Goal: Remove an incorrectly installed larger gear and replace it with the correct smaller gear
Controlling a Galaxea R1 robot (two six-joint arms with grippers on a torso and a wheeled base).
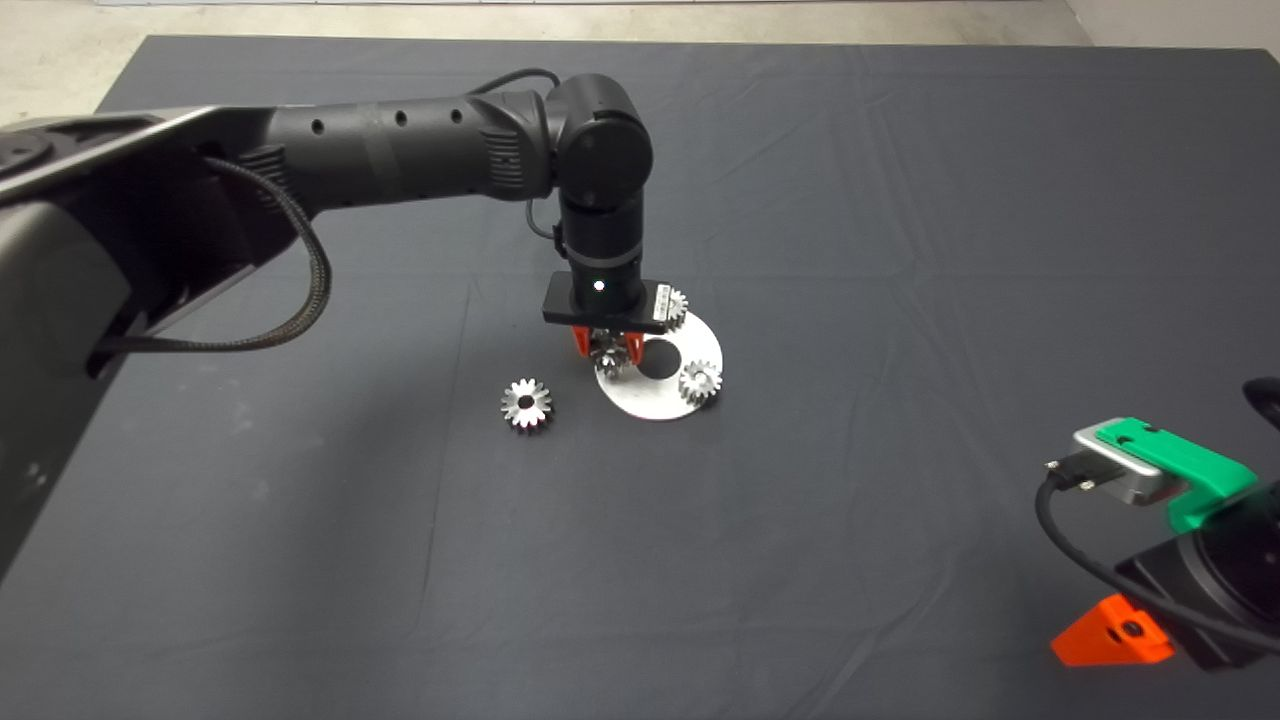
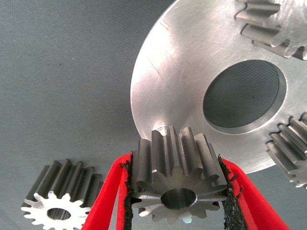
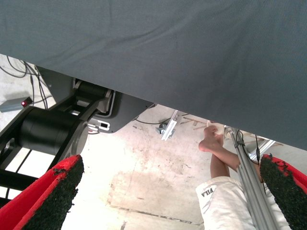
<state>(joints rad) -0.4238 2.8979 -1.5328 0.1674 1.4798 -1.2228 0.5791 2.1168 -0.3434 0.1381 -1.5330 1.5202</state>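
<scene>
- Gripping the dark grey shiny steel gear with thick teeth [image 2: 178,184], the left gripper [image 1: 607,350] is seen at the edge of the round flat silver metal plate with a big hole in the middle [image 1: 700,345].
- This smaller gear is squeezed between the two black pads [image 2: 125,191], and a small silver peg on the plate is seen just behind it.
- The gear is not yet on the peg.
- Two small silver gears [image 1: 700,381] are kept on the plate, one near each side of the hole.
- The larger silver gear with a pale whitish flat face [image 1: 526,404] is seen lying on the dark mat [image 1: 900,200], near the plate and apart from it.
- The right gripper [image 3: 168,201] is parked at the mat's lower right edge, with its fingers spread wide and nothing between them.
- The step in hand is judged to be putting the correct smaller gear on the empty peg.
- Next, the smaller gear should be lined up with the peg and lowered onto it.
</scene>
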